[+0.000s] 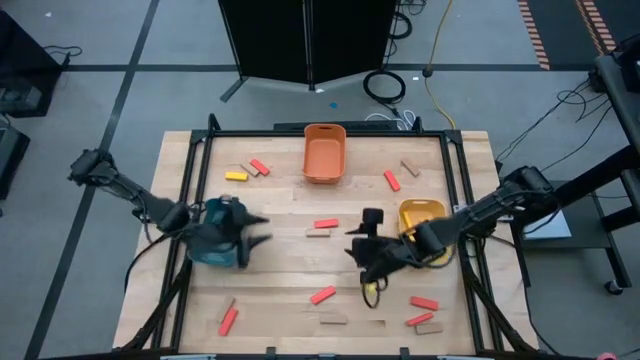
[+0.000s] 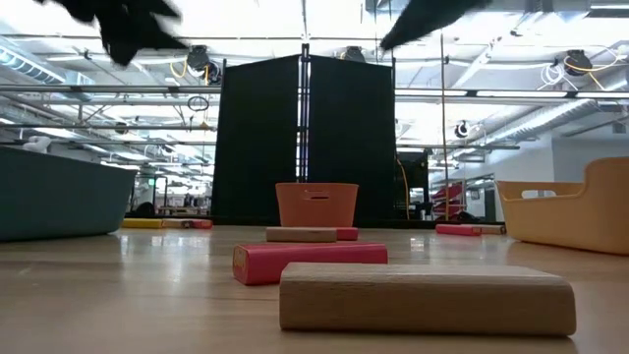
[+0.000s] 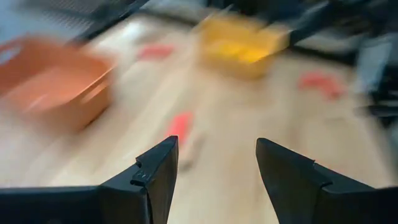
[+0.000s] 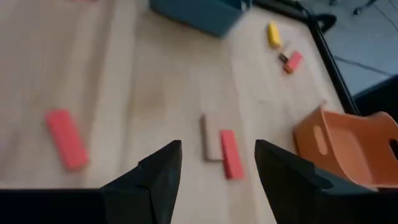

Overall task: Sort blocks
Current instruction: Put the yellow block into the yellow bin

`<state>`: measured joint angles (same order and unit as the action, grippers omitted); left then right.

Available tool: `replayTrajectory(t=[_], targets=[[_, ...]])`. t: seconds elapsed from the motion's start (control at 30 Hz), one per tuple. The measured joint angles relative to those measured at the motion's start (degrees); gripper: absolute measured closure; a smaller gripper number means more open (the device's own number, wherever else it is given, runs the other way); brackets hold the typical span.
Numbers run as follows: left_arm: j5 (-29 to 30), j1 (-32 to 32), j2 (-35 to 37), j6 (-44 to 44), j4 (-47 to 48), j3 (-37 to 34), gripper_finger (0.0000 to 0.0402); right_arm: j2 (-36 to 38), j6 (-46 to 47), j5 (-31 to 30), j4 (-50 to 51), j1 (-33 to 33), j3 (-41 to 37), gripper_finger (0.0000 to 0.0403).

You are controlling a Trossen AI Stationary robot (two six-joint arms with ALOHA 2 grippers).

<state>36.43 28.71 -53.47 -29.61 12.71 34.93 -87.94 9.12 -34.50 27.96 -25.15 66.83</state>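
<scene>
Red, yellow and tan blocks lie flat, scattered over the wooden table (image 1: 290, 270). A red block (image 1: 326, 223) and a tan block (image 1: 319, 233) lie side by side at the middle; they also show in the right wrist view, the red (image 4: 227, 154) beside the tan (image 4: 211, 146). My left gripper (image 1: 262, 231) is open and empty over the teal bin's (image 1: 212, 247) right side, above the table. My right gripper (image 1: 357, 238) is open and empty, left of the yellow bin (image 1: 422, 222), pointing at the middle pair. Its fingers (image 4: 155, 180) hold nothing.
The orange bin (image 1: 323, 152) stands at the far middle. A yellow block (image 1: 236, 176) and a red one (image 1: 259, 167) lie far left; a red (image 1: 392, 180) and a tan (image 1: 410, 168) far right. More blocks lie near the front edge, among them a red (image 1: 322, 295) and a tan (image 2: 423, 295).
</scene>
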Motion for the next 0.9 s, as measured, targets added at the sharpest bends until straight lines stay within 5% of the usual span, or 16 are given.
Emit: replayTrajectory(t=[0.17, 0.37, 0.47, 0.63, 0.9], targets=[[-8.8, -17.84, 0.06, -5.09, 25.41, 5.68, 0.0187, -0.06, -6.4, 5.11, -5.66, 9.83, -7.15, 0.0206], [-21.83, -41.7, -0.29, 8.37, 35.74, 10.39, 0.0187, -0.09, -15.0, 36.45, -28.06, 23.45, -15.6, 0.0206], [-26.65, -52.25, -2.52, 18.07, 37.64, 10.5, 0.0187, -0.09, -16.25, 44.98, -32.53, 27.2, -16.89, 0.0206], [-30.66, -62.34, -11.85, 34.19, 36.87, 10.48, 0.0187, -0.07, -17.8, 46.62, -31.77, 29.93, -16.97, 0.0206], [-27.67, -65.12, -28.68, 46.33, 34.25, 10.42, 0.0187, -0.04, -20.7, 46.67, -29.51, 32.39, -16.97, 0.0206]])
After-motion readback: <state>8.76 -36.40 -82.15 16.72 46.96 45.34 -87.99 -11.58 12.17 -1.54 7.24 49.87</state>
